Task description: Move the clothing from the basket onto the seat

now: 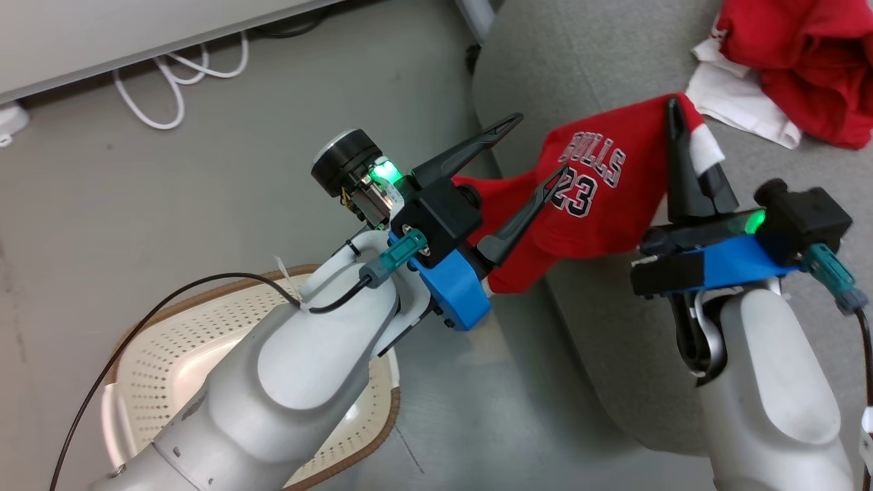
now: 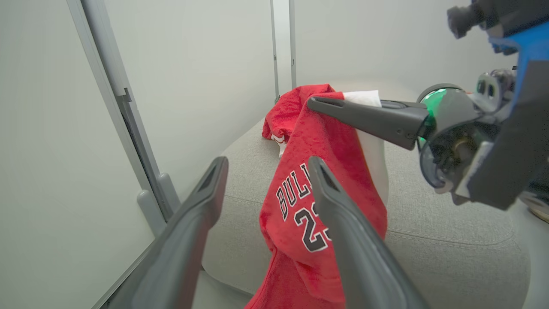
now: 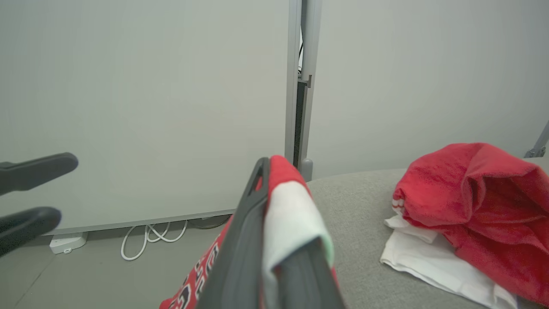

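Observation:
A red jersey [image 1: 593, 198] printed "BULLS 23" hangs from my right gripper [image 1: 674, 109], which is shut on its white-trimmed upper edge above the grey seat [image 1: 614, 327]. The jersey's lower part trails off the seat's left edge. My left gripper [image 1: 540, 144] stands open just left of the jersey, one finger crossing in front of the fabric, nothing between the jaws. In the left wrist view the jersey [image 2: 291, 141] hangs beyond my left gripper [image 2: 266, 165]. More red and white clothing [image 1: 805, 61] lies heaped on the seat's far right. The cream basket [image 1: 177, 334] sits on the floor under my left forearm.
White cables [image 1: 177, 82] loop on the grey floor by the wall panel at the far left. A metal post [image 3: 300, 86] rises behind the seat. Bare floor runs between the basket and the seat's edge.

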Tool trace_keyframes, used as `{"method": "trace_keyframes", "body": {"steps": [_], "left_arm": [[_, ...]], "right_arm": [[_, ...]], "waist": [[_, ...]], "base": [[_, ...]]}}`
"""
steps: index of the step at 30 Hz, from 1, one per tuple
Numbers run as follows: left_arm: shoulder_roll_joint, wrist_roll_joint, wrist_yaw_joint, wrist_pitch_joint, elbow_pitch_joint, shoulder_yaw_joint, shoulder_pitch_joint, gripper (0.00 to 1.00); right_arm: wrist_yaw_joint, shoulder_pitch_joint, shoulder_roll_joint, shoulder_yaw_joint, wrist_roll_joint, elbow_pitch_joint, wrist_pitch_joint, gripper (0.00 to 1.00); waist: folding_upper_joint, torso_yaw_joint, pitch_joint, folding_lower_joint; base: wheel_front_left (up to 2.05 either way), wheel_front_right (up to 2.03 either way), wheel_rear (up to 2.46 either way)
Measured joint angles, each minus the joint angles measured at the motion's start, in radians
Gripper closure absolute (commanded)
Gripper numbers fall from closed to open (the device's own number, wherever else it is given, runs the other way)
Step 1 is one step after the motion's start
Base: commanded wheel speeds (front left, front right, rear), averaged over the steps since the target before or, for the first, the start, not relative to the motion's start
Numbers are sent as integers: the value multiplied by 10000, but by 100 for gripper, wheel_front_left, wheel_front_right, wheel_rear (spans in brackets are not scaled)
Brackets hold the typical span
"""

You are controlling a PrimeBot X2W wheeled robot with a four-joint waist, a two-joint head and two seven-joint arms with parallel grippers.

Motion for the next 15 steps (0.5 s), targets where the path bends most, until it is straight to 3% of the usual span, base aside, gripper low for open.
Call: {"method": "trace_keyframes", "body": {"steps": [8, 15], "left_arm": [[27, -19, -42, 96, -90, -343, 131, 0], [151, -125, -19, 79, -125, -318, 139, 0]], "right_arm": [[0, 803, -2, -506, 148, -562, 0, 100], [0, 907, 4, -313, 232, -742, 2, 100]], "waist": [[0, -759, 376, 0], [0, -982, 453, 0]], "base": [[0, 0, 0], [0, 0, 0]]}}
